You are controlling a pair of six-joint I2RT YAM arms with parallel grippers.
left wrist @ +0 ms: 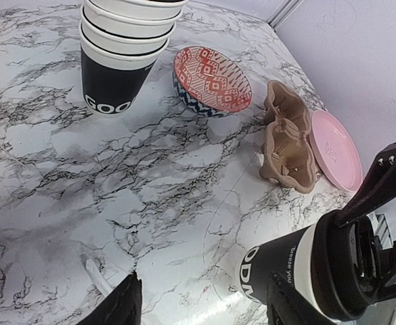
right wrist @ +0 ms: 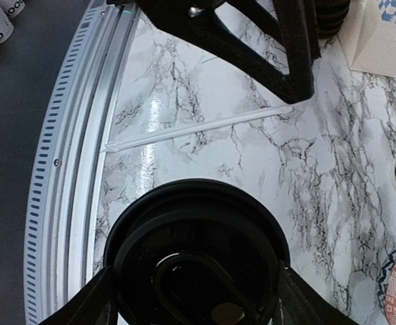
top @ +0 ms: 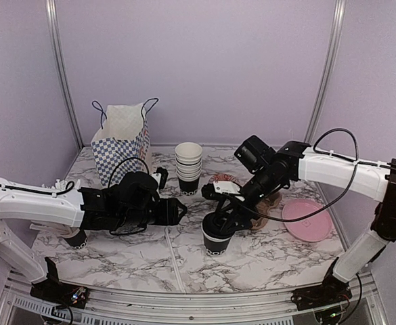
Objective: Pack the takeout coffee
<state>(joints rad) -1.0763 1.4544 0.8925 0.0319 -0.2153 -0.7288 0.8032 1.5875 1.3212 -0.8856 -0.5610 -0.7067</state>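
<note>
The takeout coffee (top: 216, 240), a small black paper cup with white print and a black lid, is held just above the marble table near the middle front. My right gripper (top: 219, 218) is over it from above. In the right wrist view its fingers (right wrist: 82, 305) press both sides of the black lid (right wrist: 194, 230), so the gripper (right wrist: 194, 292) is shut on it. My left gripper (top: 181, 211) is open and empty just left of the cup. In the left wrist view (left wrist: 204, 308) the cup (left wrist: 286, 267) lies by its right finger.
A blue checked paper bag (top: 122, 139) stands open at the back left. A stack of white-rimmed cups (top: 188, 166), a red patterned bowl (top: 223, 181), a brown cardboard carrier (top: 271, 203) and a pink plate (top: 306, 218) are nearby. A white stirrer (right wrist: 198, 127) lies on the table.
</note>
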